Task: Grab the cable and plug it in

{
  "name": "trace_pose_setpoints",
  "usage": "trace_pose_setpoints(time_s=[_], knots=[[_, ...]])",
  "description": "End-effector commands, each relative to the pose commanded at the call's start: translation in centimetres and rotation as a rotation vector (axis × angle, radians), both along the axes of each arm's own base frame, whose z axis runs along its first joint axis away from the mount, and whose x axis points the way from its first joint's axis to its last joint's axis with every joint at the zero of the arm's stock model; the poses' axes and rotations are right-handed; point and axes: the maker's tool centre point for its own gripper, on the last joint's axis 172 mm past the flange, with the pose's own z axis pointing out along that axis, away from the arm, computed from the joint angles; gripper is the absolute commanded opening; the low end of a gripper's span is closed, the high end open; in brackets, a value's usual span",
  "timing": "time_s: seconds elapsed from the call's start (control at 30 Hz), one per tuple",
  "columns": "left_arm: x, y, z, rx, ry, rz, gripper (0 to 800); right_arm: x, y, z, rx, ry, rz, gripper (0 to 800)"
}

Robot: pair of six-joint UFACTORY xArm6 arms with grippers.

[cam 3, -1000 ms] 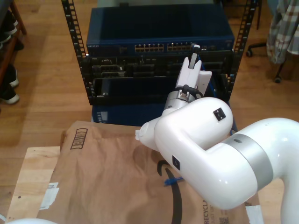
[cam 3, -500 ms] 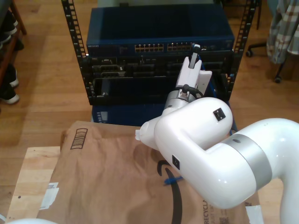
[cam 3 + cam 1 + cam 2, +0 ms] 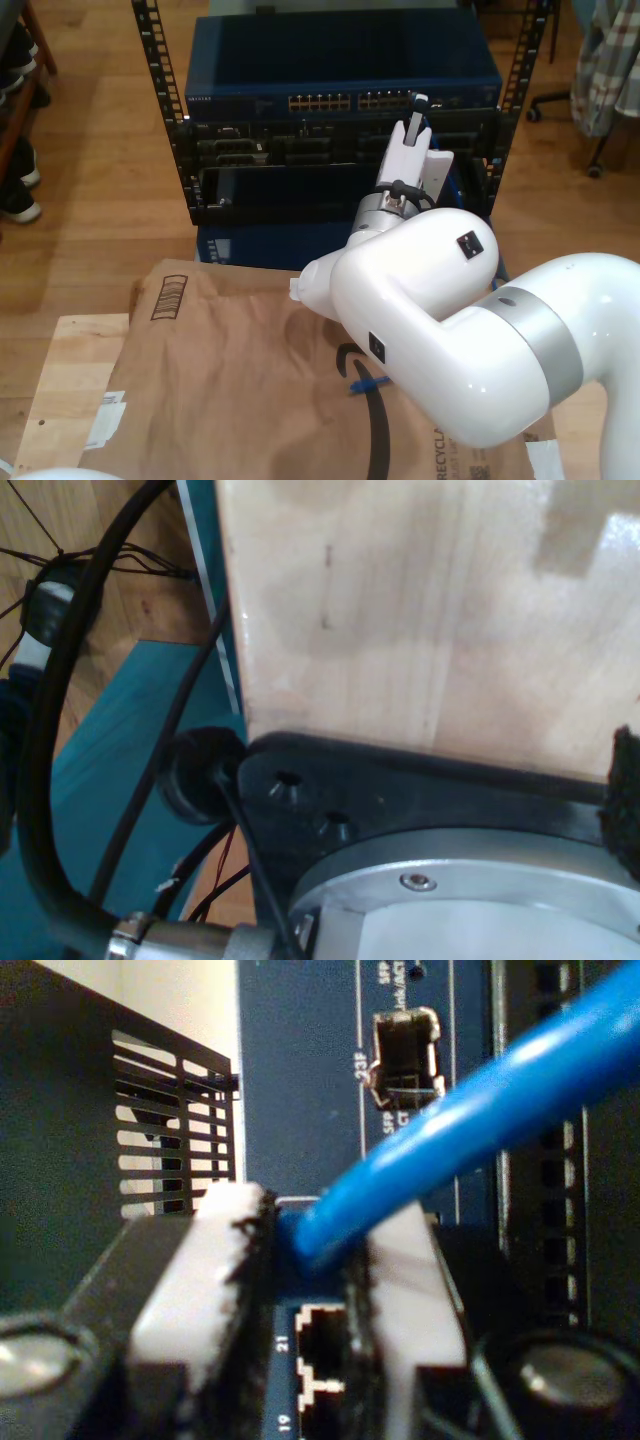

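My second gripper (image 3: 305,1232) is shut on the cable (image 3: 450,1110), a bright-blue cord pinched between its two pale pads (image 3: 215,1260). The clear plug is hidden between the pads. The gripper tip sits right against the dark-blue switch face, just above an empty port (image 3: 320,1335) labelled 21. In the exterior view this gripper (image 3: 418,104) touches the port row of the switch (image 3: 300,100) in the rack. A short piece of the blue cable (image 3: 368,385) lies on the brown paper under the white arm. In the first wrist view I see a black mounting plate (image 3: 400,790).
Brown packing paper (image 3: 230,370) covers a wooden table (image 3: 70,370). A black rack frame (image 3: 150,60) holds the switch and darker units (image 3: 270,150). A thick black robot cable (image 3: 50,730) hangs beside a wooden tabletop (image 3: 420,610). An SFP slot (image 3: 405,1055) lies above the pads.
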Motion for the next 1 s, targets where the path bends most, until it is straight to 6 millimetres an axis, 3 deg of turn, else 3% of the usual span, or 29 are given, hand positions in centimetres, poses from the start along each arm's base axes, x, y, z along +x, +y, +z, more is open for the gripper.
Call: trace_pose_setpoints(time_s=[1.0], knots=[[0.00,0.00,0.00,0.000,0.000,0.000,799,0.64,0.31,-0.44,0.014,0.012,0.010,0]])
